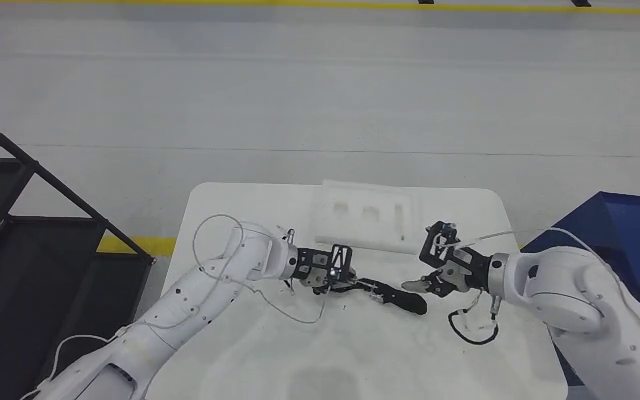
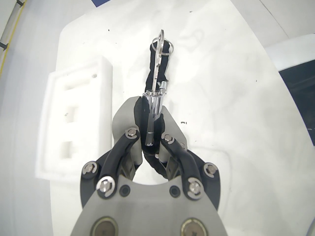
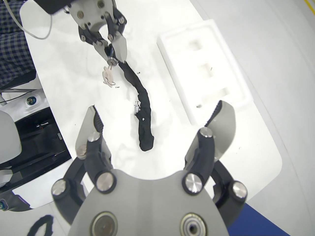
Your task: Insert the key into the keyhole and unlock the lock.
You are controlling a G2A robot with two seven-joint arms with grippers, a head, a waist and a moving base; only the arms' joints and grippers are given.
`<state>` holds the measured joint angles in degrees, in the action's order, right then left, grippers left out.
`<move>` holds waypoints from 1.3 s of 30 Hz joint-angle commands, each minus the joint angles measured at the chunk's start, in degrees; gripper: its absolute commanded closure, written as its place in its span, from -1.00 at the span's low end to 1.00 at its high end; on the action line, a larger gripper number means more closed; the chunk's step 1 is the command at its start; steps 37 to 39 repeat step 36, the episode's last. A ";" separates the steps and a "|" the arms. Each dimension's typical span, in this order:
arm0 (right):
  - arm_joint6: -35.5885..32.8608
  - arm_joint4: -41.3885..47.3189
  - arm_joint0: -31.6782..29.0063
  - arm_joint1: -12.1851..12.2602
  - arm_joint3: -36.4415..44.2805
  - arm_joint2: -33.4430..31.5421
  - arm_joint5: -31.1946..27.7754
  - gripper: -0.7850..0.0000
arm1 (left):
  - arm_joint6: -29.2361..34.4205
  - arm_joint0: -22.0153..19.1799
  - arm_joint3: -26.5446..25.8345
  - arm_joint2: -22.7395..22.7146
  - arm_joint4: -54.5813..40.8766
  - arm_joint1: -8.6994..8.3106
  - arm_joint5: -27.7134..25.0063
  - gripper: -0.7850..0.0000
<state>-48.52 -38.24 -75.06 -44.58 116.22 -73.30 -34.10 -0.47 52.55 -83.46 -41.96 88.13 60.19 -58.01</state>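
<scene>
Left gripper [image 2: 150, 114]: pressed together on the chrome lock cylinder [image 2: 154, 102], which it holds just above the white tabletop [image 1: 250, 345] near the middle. The key [image 2: 158, 57] sits with its blade in the cylinder's end face and its bow pointing away from the gripper; a key ring [image 2: 170, 47] hangs from the bow. From the cylinder, a black fabric-sleeved cable [image 3: 144, 99] trails in a shallow curve across the tabletop toward the other arm, with a small chrome stub [image 3: 136, 106] lying against it partway along. Right gripper [image 3: 157, 109]: spread wide and holding nothing, just beyond the cable's free end. A white foam tray [image 3: 172, 50] with three recesses lies on the tabletop beside the cable, apart from it.
</scene>
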 commanded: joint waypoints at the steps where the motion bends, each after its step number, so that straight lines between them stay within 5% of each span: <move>1: -0.19 0.29 -0.83 0.20 0.68 -1.18 -0.23 -1.00 | -0.28 -1.18 1.55 1.54 -1.28 0.46 0.01 -1.00; 7: -0.26 2.25 -1.70 0.50 0.98 -3.22 -0.68 -1.00 | -1.07 -4.48 3.90 2.62 -6.25 0.95 0.01 -1.00; 14: 1.92 5.09 0.47 0.39 -2.59 -3.43 -3.36 -1.00 | -4.41 -9.45 4.06 0.19 -14.19 -1.13 0.01 -1.00; 28: -7.25 20.52 20.32 -0.42 -11.00 1.56 -7.29 -1.00 | 18.39 -26.43 6.12 1.46 -46.99 -3.10 0.01 -1.00; 39: -9.62 26.20 31.30 -1.86 -17.81 7.99 -7.52 -1.00 | 22.29 -31.64 10.56 4.96 -56.20 -2.58 0.01 -1.00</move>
